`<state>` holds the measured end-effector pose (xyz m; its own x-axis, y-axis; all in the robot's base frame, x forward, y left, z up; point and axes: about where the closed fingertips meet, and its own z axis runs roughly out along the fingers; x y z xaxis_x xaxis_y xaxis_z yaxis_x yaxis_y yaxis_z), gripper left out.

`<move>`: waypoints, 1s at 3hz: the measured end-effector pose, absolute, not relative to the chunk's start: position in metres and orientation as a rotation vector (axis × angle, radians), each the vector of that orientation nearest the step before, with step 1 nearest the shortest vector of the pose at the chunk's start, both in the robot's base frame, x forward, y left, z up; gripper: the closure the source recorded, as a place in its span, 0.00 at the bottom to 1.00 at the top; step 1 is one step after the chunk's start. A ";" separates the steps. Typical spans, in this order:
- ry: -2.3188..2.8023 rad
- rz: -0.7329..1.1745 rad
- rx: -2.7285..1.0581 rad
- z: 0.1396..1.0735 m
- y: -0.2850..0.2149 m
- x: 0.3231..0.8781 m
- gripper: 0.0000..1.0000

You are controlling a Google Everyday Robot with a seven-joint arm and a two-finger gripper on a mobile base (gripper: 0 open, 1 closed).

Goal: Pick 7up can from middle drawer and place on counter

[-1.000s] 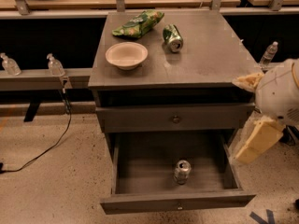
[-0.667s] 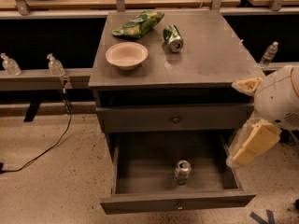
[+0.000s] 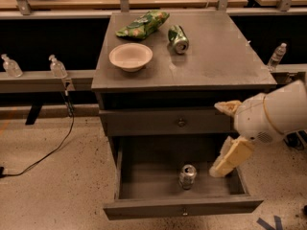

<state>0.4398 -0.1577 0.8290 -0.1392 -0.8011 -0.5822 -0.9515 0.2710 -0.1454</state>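
Looking at the only camera view, I see the grey cabinet from above and from the front. The middle drawer (image 3: 182, 208) is pulled out, and the 7up can (image 3: 187, 177) stands inside it on the flat bottom, near the front wall and a little right of the middle. Its shiny top faces up, so I judge its long axis to be vertical.

The gripper (image 3: 217, 139) is at the right side, over the right part of the open drawer. Its two pale fingers are spread wide: one tip is up beside the closed upper drawer (image 3: 163, 123), and the other tip hangs low inside the open drawer. Nothing is between them.

The can lies to the left of the low finger and slightly nearer to the front wall, close to it but not touching. So I think the coming move must bring the gripper left and down until the fingers come around the can's sides. The robot has only one arm, so there is no choice of arm.

The counter (image 3: 225, 61) above carries a bowl (image 3: 130, 56), a green bag (image 3: 143, 24) and a green can (image 3: 178, 37) lying on its side, with bare space on its right half for placing.
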 end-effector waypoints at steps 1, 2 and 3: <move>1.885 0.551 -1.481 0.745 -0.114 0.470 0.00; 1.828 0.610 -1.361 0.683 -0.095 0.504 0.00; 1.842 0.600 -1.306 0.658 -0.096 0.518 0.00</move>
